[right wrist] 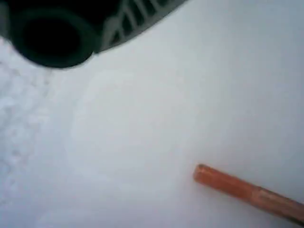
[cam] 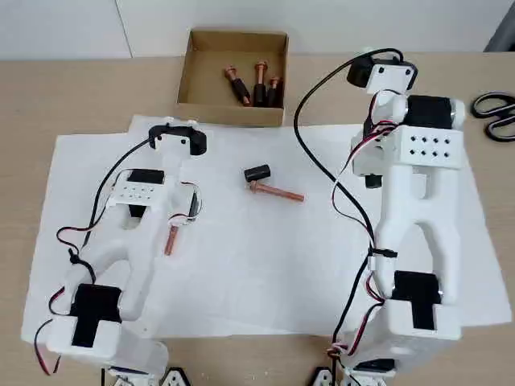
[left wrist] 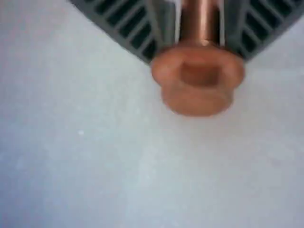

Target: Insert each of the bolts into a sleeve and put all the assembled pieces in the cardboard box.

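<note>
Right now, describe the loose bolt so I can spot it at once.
Look at the white paper sheet in front of the cardboard box. Near its middle a copper bolt lies flat, its head beside a black sleeve. Unlike the bolt in the left gripper, nothing holds it.

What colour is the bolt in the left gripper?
Copper-orange bolt, clearest in left wrist view.

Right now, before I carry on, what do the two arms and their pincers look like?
Both arms, left arm and right arm, are white plastic shells with black motor blocks at the joints and a grid of holes on each wrist plate. Black cables, plus red and white wires, loop along them. The left pincer has dark grey ribbed pads.
</note>
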